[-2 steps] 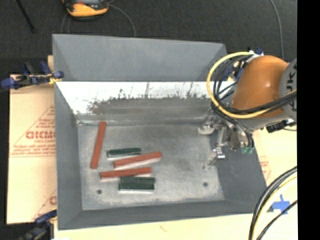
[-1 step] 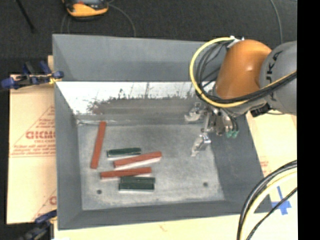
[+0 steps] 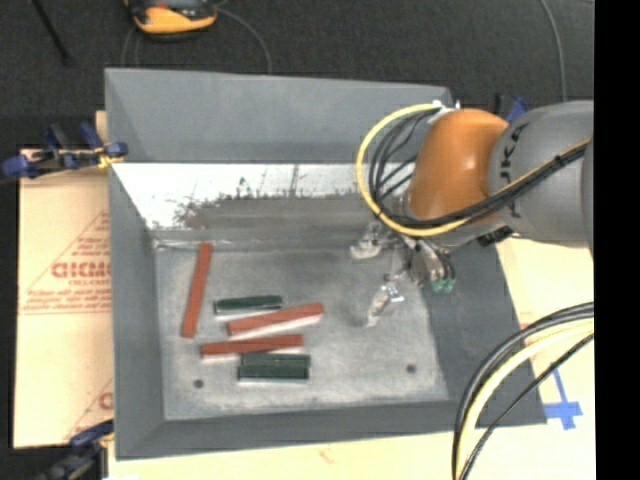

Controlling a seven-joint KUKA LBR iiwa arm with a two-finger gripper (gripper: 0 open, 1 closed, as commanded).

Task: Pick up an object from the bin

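— What lies furthest left in the bin [image 3: 135,308]?

— A long orange-red stick [image 3: 195,290], standing nearly up the view and tilted a little, close to the left wall.

— And next to it?

— A loose cluster to its right: a short dark green bar [image 3: 247,305] at the top, a red-and-white stick [image 3: 275,320] slanting below it, a flat red stick [image 3: 250,346] under that, and a dark green block [image 3: 272,368] lowest. The slanted stick and the red one look to be touching, though I can't be sure.

— Where is the gripper [image 3: 374,276]?

— Right of the whole cluster, low over bare grey floor, hanging from the orange-covered wrist that comes in from the right.

— Its fingers [image 3: 383,300]?

— Spread apart, one nearer the back wall and one nearer the front, with nothing between them.

— Which piece is closest?

— The red-and-white stick; its right end points at the nearer finger from the left, near it but apart, outside the gap
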